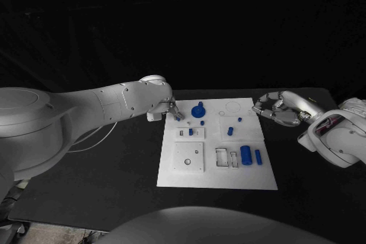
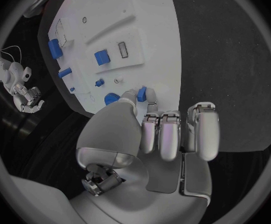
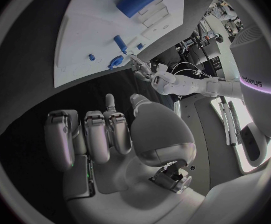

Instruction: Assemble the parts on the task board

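- We see the black counter (image 1: pixel 114 175) carrying the white task board (image 1: pixel 191 178), which lies between our two hands, closer to the left one.
- Our left hand (image 1: pixel 169 110) reaches over the board's far corner on its own side; in the left wrist view its fingers (image 2: pixel 167 134) are curled in and a small blue part (image 2: pixel 142 93) is pinched at the tips, so we judge it is being carried to a seat in the board.
- Our right hand (image 1: pixel 276 108) hangs just off the board's right edge over bare counter, its fingers (image 3: pixel 95 134) curled in with nothing between them; we take it to be waiting clear of the work.
- The blue cylinder (image 1: pixel 245 153) and a slimmer blue bar (image 1: pixel 258 156) lie well away from the left hand, near the board's opposite side, apparently not yet placed.
- The blue gear-like part (image 1: pixel 198 111) sits just beside the left hand's fingertips.
- A small blue peg (image 1: pixel 229 130) stands between the hands, mid-board.
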Robot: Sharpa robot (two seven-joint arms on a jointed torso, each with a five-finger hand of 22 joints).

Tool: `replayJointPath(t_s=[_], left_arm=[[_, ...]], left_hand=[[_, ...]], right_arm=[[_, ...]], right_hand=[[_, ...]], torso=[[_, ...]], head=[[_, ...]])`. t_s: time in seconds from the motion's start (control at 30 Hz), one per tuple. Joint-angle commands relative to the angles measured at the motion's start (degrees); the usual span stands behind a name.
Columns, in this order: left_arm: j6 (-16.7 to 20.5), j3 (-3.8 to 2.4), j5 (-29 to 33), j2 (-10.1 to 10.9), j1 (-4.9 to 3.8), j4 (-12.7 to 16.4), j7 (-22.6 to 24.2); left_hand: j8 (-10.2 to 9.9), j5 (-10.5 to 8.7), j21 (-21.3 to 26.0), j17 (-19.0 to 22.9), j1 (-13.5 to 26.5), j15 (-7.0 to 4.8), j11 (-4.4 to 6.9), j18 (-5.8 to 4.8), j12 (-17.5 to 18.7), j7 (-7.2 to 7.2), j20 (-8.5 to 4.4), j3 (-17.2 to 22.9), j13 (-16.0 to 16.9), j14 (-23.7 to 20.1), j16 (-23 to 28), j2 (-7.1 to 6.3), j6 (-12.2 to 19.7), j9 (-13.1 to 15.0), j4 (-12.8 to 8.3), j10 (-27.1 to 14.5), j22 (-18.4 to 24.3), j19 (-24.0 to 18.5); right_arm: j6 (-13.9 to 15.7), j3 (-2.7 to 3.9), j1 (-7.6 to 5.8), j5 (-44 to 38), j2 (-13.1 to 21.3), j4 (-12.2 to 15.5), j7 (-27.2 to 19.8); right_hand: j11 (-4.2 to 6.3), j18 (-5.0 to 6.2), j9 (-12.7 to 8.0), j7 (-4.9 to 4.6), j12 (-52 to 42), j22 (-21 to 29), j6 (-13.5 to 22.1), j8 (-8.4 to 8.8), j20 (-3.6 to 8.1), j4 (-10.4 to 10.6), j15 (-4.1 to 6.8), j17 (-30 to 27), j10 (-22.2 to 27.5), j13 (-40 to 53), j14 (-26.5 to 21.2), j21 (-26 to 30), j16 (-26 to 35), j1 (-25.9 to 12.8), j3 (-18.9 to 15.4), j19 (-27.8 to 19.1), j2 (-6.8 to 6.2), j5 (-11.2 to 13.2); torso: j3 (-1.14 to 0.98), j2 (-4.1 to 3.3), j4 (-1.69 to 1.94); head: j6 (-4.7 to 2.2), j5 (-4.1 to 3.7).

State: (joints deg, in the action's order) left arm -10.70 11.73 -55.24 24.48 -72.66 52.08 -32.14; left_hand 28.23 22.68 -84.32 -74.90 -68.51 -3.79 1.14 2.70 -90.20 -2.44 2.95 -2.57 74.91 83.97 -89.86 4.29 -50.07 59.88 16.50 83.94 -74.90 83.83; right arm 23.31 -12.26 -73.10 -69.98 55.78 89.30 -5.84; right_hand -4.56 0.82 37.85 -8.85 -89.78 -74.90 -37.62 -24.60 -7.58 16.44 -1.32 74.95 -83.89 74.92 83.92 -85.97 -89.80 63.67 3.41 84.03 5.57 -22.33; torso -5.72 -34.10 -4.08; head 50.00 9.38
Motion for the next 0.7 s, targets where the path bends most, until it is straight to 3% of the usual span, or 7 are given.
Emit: replayJointPath(t_s=[0.03,0.2,0.47,0.7], left_arm=[[0.0,-0.04,0.6,-0.1,0.01,0.1,1.1],[0.1,-0.04,0.6,-0.1,0.02,0.1,1.2],[0.3,-0.04,0.6,-0.1,0.02,0.1,0.9],[0.6,-0.04,0.6,-0.1,0.03,0.2,0.3]], left_hand=[[-0.3,0.37,0.4,-15.1,-0.6,0.02,0.15,-0.93,0.2,0.06,-0.17,0.3,15.1,6.0,-0.1,-0.21,-0.5,0.2,0.1,6.1,-12.3,1.6],[0.6,0.92,0.3,-15.1,-0.7,-0.09,0.32,-0.94,0.2,0.3,-0.26,0.4,15.1,6.0,-0.1,-0.53,-1.2,1.2,0.1,6.1,-12.3,1.7],[5.0,1.95,0.3,-15.1,-0.9,-0.63,0.96,-0.98,0.2,1.09,-0.76,1.0,15.1,6.0,-0.1,-0.84,-1.1,6.6,0.1,6.1,-12.5,1.8],[6.8,8.43,0.2,-15.1,-2.2,-1.03,1.42,-1.04,0.2,1.55,-1.18,3.5,15.1,6.0,-0.1,-0.5,0.1,9.7,0.1,6.1,-12.7,2.0]], right_arm=[[-0.8,0.0,0.04,-0.3,0.0,0.1,0.1],[-0.9,0.0,0.04,-0.3,0.0,0.1,0.2],[-1.2,0.0,0.04,-0.3,0.0,0.1,0.4],[-1.4,0.0,0.07,-0.3,0.0,0.0,0.6]], right_hand=[[-0.35,0.64,-0.1,0.0,-0.2,-13.2,-0.4,-0.09,-0.38,-0.1,-0.32,15.1,-6.1,15.1,6.1,0.2,-0.2,0.4,-0.2,1.7,0.27,-0.5],[-0.34,0.64,-0.2,0.01,-0.2,-13.2,-0.5,-0.16,-0.38,0.0,-0.32,15.1,-6.1,15.1,6.1,0.2,-0.2,0.5,-0.2,1.8,0.3,-0.9],[-0.33,0.64,-0.2,0.01,-0.2,-13.2,-0.6,-0.21,-0.38,0.0,-0.32,15.1,-6.1,15.1,6.1,0.2,-0.2,0.6,-0.2,1.7,0.33,-1.2],[-0.33,0.64,-0.2,0.01,-0.2,-13.2,-0.6,-0.21,-0.38,0.0,-0.32,15.1,-6.1,15.1,6.1,0.2,-0.2,0.6,-0.2,1.7,0.33,-1.2]], torso=[[-0.01,-0.01,-0.01],[0.0,0.0,-0.01],[0.0,-0.01,0.01],[-0.02,0.0,0.01]], head=[[0.0,-0.05],[0.0,-0.05],[0.0,0.02],[0.0,0.17]])
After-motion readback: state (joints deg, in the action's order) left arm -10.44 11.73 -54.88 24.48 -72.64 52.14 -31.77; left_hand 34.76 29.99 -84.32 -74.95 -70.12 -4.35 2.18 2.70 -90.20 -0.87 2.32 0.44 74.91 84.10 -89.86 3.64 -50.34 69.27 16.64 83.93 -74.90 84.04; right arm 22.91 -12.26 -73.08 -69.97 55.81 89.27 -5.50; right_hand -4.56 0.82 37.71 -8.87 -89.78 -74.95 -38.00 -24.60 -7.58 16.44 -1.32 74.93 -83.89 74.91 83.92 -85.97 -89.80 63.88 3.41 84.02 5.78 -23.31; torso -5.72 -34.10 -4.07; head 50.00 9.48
